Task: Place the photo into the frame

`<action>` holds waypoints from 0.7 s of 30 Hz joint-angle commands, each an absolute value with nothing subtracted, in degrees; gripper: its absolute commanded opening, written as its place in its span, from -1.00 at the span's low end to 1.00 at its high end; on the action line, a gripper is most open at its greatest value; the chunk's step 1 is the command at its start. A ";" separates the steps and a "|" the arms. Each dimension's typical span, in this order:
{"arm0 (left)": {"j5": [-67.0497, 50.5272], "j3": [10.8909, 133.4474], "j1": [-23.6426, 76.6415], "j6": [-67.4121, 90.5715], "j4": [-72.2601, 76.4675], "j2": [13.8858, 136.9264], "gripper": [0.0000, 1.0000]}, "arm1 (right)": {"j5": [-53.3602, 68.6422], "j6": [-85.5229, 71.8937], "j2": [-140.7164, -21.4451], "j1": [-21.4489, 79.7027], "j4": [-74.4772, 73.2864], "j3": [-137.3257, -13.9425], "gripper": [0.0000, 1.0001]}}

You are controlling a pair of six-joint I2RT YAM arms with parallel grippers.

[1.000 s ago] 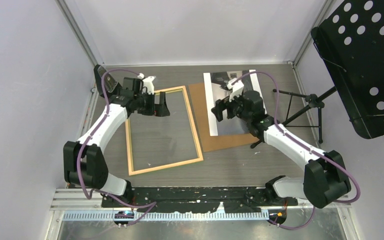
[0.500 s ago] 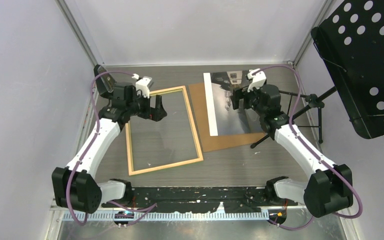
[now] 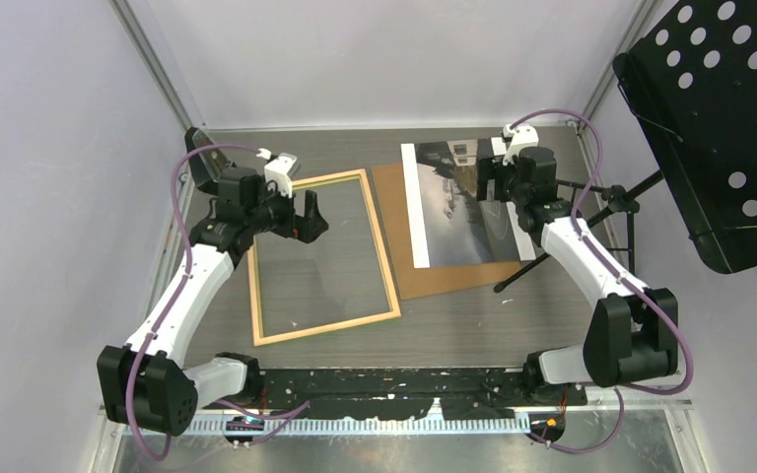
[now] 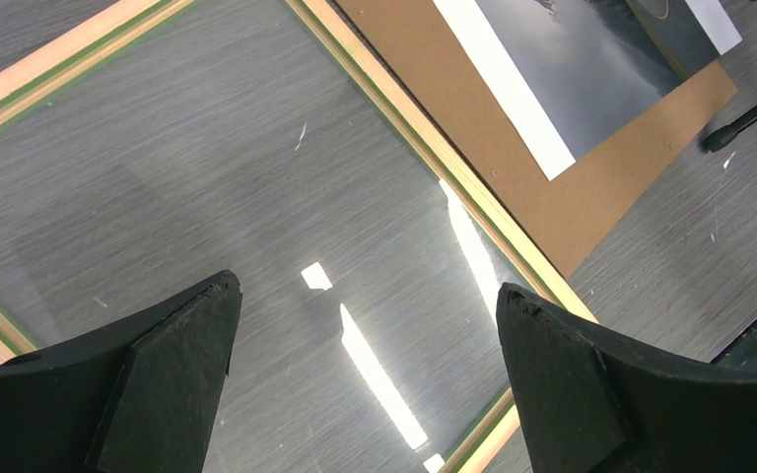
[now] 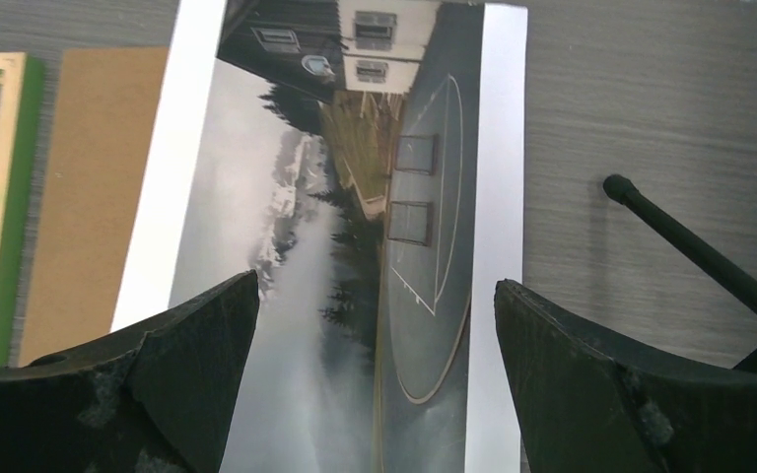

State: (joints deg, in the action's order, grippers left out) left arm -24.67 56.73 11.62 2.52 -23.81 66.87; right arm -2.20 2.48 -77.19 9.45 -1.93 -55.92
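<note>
The frame [image 3: 383,251] lies flat at centre left, light wood side up with a green inner edge [image 4: 424,138], and a glossy clear pane in it reflects lights. The photo [image 3: 453,212] lies face up on the brown backing board [image 3: 453,280], right of the frame. It also shows in the right wrist view [image 5: 296,217]. My left gripper [image 3: 309,218] is open and empty, hovering above the frame's far part [image 4: 365,286]. My right gripper [image 3: 490,187] is open and empty, above the photo's far right part [image 5: 376,282], and touches nothing.
A black perforated music stand [image 3: 720,118] leans in at the right, and its tripod legs [image 3: 572,232] rest on the table beside the photo; one leg [image 5: 700,256] lies just right of the print. Grey walls close in the left, far and right sides.
My right gripper has moved away and to the right, from over the photo's middle to its far right part. My left gripper has shifted slightly over the frame's far end. Both stay open.
</note>
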 commanded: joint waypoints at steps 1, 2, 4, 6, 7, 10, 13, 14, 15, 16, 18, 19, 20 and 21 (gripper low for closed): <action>-25.16 56.57 11.77 2.00 -21.06 65.98 0.99 | -4.34 1.61 -79.48 8.48 -3.18 -59.93 0.91; -25.26 56.56 11.70 2.10 -21.01 65.94 0.99 | -4.45 1.59 -80.45 8.34 -3.45 -60.28 0.91; -25.23 56.58 11.77 2.27 -20.96 65.93 0.98 | -4.64 1.56 -82.16 8.07 -4.19 -61.74 0.91; -25.12 56.43 11.77 2.29 -21.01 65.88 0.98 | -4.99 1.55 -84.02 7.90 -5.20 -63.48 0.91; -24.97 56.43 11.72 2.29 -21.01 65.87 0.98 | -5.09 1.86 -84.68 7.86 -6.11 -64.85 0.91; -24.94 56.37 11.76 2.39 -21.09 65.75 0.98 | -5.83 2.48 -88.11 7.70 -7.98 -67.58 0.91; -25.05 56.43 11.73 2.46 -21.05 65.51 0.98 | -7.04 3.33 -90.85 7.71 -10.71 -70.97 0.91; -25.05 56.40 11.71 2.46 -21.11 65.30 0.98 | -7.34 3.51 -92.12 7.66 -11.24 -71.56 0.91; -25.04 56.28 11.76 2.40 -21.03 65.22 0.98 | -7.79 3.91 -92.69 7.57 -12.21 -72.65 0.91; -25.05 56.13 11.74 2.38 -20.96 65.11 0.98 | -7.89 4.11 -93.75 7.49 -12.74 -73.15 0.91; -25.12 56.07 11.77 2.53 -20.71 65.10 0.98 | -8.03 4.69 -95.08 7.29 -14.02 -74.35 0.92; -25.13 56.12 11.82 2.66 -20.79 65.19 0.98 | -8.06 4.97 -95.86 7.12 -15.02 -75.12 0.92; -25.25 56.09 11.76 2.78 -20.87 65.32 0.98 | -7.93 5.08 -96.27 6.90 -15.55 -75.53 0.92; -25.34 56.23 11.78 2.81 -21.03 65.51 0.98 | -7.83 5.12 -97.17 6.75 -16.74 -76.45 0.93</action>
